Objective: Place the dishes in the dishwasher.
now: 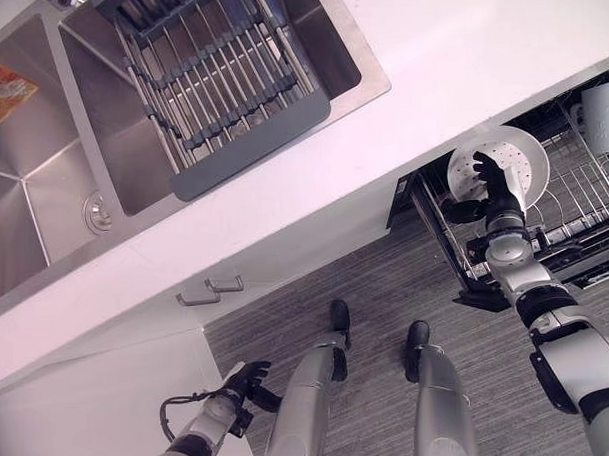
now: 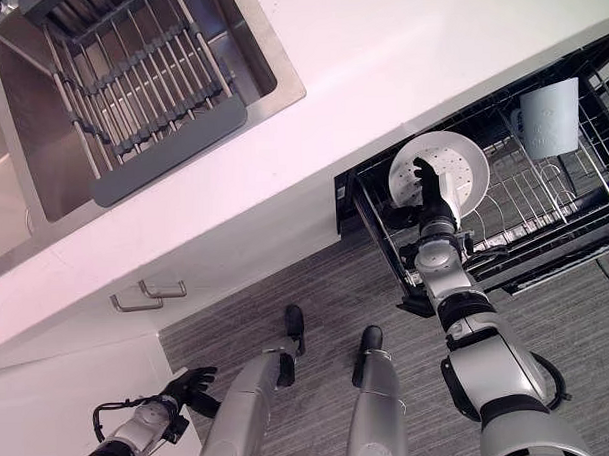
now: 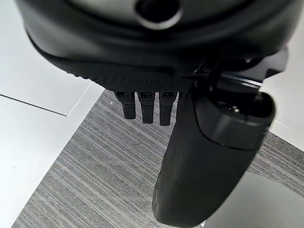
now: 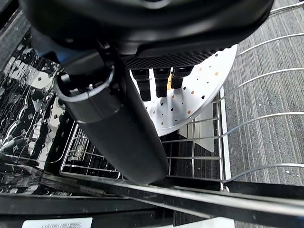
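Right of frame, under the white counter's (image 1: 449, 73) edge, the pulled-out dishwasher rack (image 2: 544, 205) juts over grey floor (image 1: 387, 295), open room before it; right hand (image 2: 428, 184) open over a plate (image 2: 462, 162), thumb across its face, the plate lying flat at the rack's left end among the wire tines; plate white, round, speckled with small dots; rack also holds a pale grey mug (image 2: 548, 117) at upper right; left hand (image 1: 248, 378) hangs low at lower left, fingers relaxed, empty; sink (image 1: 112, 165) at upper left carries a dark slatted drying rack (image 1: 220, 91).
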### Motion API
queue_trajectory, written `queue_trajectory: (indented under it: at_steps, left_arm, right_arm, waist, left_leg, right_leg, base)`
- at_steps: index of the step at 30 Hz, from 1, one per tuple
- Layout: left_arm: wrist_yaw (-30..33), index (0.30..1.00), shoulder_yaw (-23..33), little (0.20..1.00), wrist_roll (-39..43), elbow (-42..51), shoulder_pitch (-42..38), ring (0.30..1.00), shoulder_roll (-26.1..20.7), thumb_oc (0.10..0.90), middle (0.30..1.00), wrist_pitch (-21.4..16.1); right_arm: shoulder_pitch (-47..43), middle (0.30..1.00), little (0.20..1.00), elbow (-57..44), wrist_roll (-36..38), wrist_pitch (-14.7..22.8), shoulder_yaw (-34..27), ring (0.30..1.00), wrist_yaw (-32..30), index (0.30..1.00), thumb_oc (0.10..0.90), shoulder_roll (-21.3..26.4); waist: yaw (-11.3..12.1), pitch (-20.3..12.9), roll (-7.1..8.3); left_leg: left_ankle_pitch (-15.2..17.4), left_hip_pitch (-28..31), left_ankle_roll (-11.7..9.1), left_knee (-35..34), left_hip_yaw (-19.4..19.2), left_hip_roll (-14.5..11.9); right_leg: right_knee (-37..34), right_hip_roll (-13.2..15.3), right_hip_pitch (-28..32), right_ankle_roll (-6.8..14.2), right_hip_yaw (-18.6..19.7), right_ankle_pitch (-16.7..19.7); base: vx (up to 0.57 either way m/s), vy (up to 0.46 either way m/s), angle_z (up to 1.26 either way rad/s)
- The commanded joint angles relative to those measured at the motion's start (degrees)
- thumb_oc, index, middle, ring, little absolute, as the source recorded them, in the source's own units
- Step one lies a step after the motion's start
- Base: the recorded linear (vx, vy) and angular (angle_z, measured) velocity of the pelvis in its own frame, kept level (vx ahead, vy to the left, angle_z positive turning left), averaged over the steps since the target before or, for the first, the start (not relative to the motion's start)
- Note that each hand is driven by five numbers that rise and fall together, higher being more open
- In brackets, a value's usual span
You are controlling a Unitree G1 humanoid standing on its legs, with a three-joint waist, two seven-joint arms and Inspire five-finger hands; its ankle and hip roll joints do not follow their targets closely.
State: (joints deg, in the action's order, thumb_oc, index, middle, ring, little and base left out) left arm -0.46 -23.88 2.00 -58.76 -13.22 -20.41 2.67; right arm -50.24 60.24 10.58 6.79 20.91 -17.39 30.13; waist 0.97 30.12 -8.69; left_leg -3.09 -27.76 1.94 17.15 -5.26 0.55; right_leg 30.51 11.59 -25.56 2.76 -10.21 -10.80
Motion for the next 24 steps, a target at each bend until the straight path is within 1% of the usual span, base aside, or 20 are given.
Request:
queue_trajectory:
  at_steps: [1,3,4,6,7,9,12,13,14,15,16,17,19,24]
  left_arm:
    - [0.48,0.9,-1.14,0.9,0.84,-1.1,1.94,0.9,2.41,0.8,0.9,1.92]
    - [0.66,0.9,-1.19,0.9,1.03,-1.19,2.26,0.9,2.56,0.8,0.9,2.03]
    - [0.88,0.9,-0.89,0.9,1.02,-1.6,2.81,0.9,2.91,0.8,0.9,1.68]
    - [1.31,0.9,-0.71,0.9,1.47,-1.9,3.58,0.9,3.38,0.8,0.9,1.46]
    - [1.57,0.9,-0.72,0.9,1.9,-2.05,3.89,0.9,3.61,0.8,0.9,1.32]
    - [2.41,0.9,-0.27,0.9,3.6,-2.88,4.73,0.9,4.62,0.8,0.9,0.76]
    - [2.74,0.9,-0.01,0.9,4.18,-3.14,5.32,0.9,5.05,0.8,0.9,0.27]
    - [2.87,0.9,0.38,0.9,4.42,-3.3,5.52,0.9,5.34,0.8,0.9,-0.16]
    - [2.95,0.9,0.52,0.9,4.52,-3.4,5.82,0.9,5.46,0.8,0.9,-0.43]
    - [3.04,0.9,0.88,0.9,4.57,-3.59,6.51,0.9,5.61,0.8,0.9,-0.94]
    - [3.29,0.9,1.64,0.9,4.52,-3.83,7.55,0.9,5.95,0.8,0.9,-1.41]
    - [3.32,0.9,1.79,0.9,4.49,-3.86,7.74,0.9,6.01,0.8,0.9,-1.52]
    - [3.14,0.9,2.82,0.9,3.8,-4.16,8.92,0.9,6.19,0.8,0.9,-2.14]
    - [2.93,0.9,4.28,0.9,2.58,-4.79,10.65,0.9,6.6,0.8,0.9,-3.34]
  right_arm:
    - [-1.56,0.9,0.9,-2.5,6.91,0.68,0.54,0.9,-3.76,0.9,0.8,0.16]
    - [-1.37,0.9,0.9,-3.19,7.8,1.69,-0.53,0.9,-6.27,0.9,0.8,-0.18]
    - [-0.78,0.9,0.9,-4.59,8.34,3.83,-1.94,0.9,-9.0,0.9,0.8,-0.6]
    - [0.32,0.9,0.9,-7.52,9.37,6.47,-3.86,0.9,-13.34,0.9,0.8,-1.36]
    - [0.87,0.9,0.9,-9.02,8.83,8.44,-5.01,0.9,-15.88,0.9,0.8,-1.76]
    - [4.87,0.9,0.9,-17.87,4.86,9.73,-8.25,0.9,-23.26,0.9,0.8,-3.42]
    - [7.32,0.9,0.9,-22.32,2.41,9.6,-9.0,0.9,-26.97,0.9,0.8,-4.1]
    - [8.55,0.9,0.9,-24.95,1.28,9.18,-9.4,0.9,-29.09,0.9,0.8,-4.34]
    - [9.38,0.9,0.9,-26.21,0.33,8.55,-9.61,0.9,-30.61,0.9,0.8,-4.48]
    - [11.1,0.9,0.9,-28.99,-1.32,7.93,-9.95,0.9,-33.24,0.9,0.8,-4.51]
    - [14.17,0.9,0.9,-34.38,-5.03,6.86,-10.31,0.9,-36.65,0.9,0.8,-4.5]
    - [14.7,0.9,0.9,-35.22,-6.13,6.78,-10.32,0.9,-37.33,0.9,0.8,-4.53]
    - [18.12,0.9,0.9,-40.82,-9.8,5.39,-10.85,0.9,-39.7,0.9,0.8,-4.43]
    - [21.78,0.9,0.9,-45.25,-12.02,7.13,-11.59,0.9,-40.8,0.9,0.8,-4.08]
  waist:
    - [0.83,-0.33,-7.89]
    - [0.7,-0.33,-7.75]
    - [0.41,-0.33,-7.56]
    - [-0.08,-0.33,-7.27]
    - [-0.41,-0.33,-7.11]
    - [-2.07,-0.33,-6.52]
    - [-2.92,-0.33,-6.3]
    - [-3.23,-0.33,-6.78]
    - [-3.52,-0.33,-6.7]
    - [-4.04,-0.33,-6.5]
    - [-5.03,-0.33,-5.88]
    - [-5.23,-0.33,-5.74]
    - [-6.27,-0.33,-4.97]
    - [-7.35,-0.33,-3.95]
  left_leg:
    - [7.71,2.72,-2.19,0.04,-1.64,-0.47]
    - [7.91,3.01,-2.17,0.04,-1.72,-0.58]
    - [8.12,3.27,-2.18,0.04,-1.93,-0.79]
    - [8.45,3.74,-2.16,0.04,-2.16,-1.03]
    - [8.63,4.0,-2.13,0.04,-2.26,-1.1]
    - [9.22,5.16,-2.04,0.04,-2.77,-1.21]
    - [9.63,5.96,-1.93,0.04,-2.95,-1.23]
    - [8.73,5.28,-1.55,0.04,-3.32,-1.96]
    - [8.89,5.66,-1.52,0.04,-3.39,-1.96]
    - [9.12,6.33,-1.43,0.04,-3.64,-2.04]
    - [9.57,7.61,-1.38,0.04,-3.88,-2.11]
    - [9.64,7.85,-1.37,0.04,-3.93,-2.12]
    - [10.18,9.56,-1.23,0.04,-4.23,-2.21]
    - [10.85,12.13,-1.11,0.04,-4.72,-2.56]
  right_leg:
    - [3.06,-2.06,-1.68,-1.87,0.6,-5.31]
    - [2.85,-2.23,-1.37,-1.83,0.72,-5.31]
    - [2.62,-2.45,-1.15,-1.78,0.97,-5.29]
    - [2.24,-2.79,-0.7,-1.72,1.44,-5.27]
    - [2.16,-2.9,-0.53,-1.65,1.61,-5.29]
    - [1.61,-3.53,0.28,-1.52,2.63,-5.26]
    - [1.2,-3.82,0.96,-1.51,3.13,-5.27]
    - [0.42,-4.47,0.4,-1.97,2.8,-3.42]
    - [0.18,-4.53,0.77,-1.97,2.94,-3.39]
    - [-0.23,-4.58,1.38,-1.97,3.15,-3.28]
    - [-0.93,-4.58,2.64,-1.89,3.42,-3.19]
    - [-1.06,-4.58,2.88,-1.89,3.51,-3.16]
    - [-2.16,-4.44,4.83,-1.91,3.74,-3.03]
    - [-3.57,-4.2,7.84,-1.87,3.8,-2.93]
  base:
    - [0.01,0.01,-0.07]
    - [0.01,0.012,-0.09]
    - [0.02,0.022,-0.06]
    - [0.01,0.017,-0.02]
    - [0.04,0.06,-0.07]
    - [0.05,0.08,-0.16]
    - [0.0,0.049,-0.18]
    - [-0.06,0.048,-0.12]
    - [-0.05,0.055,-0.09]
    - [0.04,0.045,-0.09]
    - [0.04,0.038,-0.13]
    - [0.04,0.031,-0.13]
    - [0.02,0.012,-0.12]
    - [0.04,-0.005,-0.13]
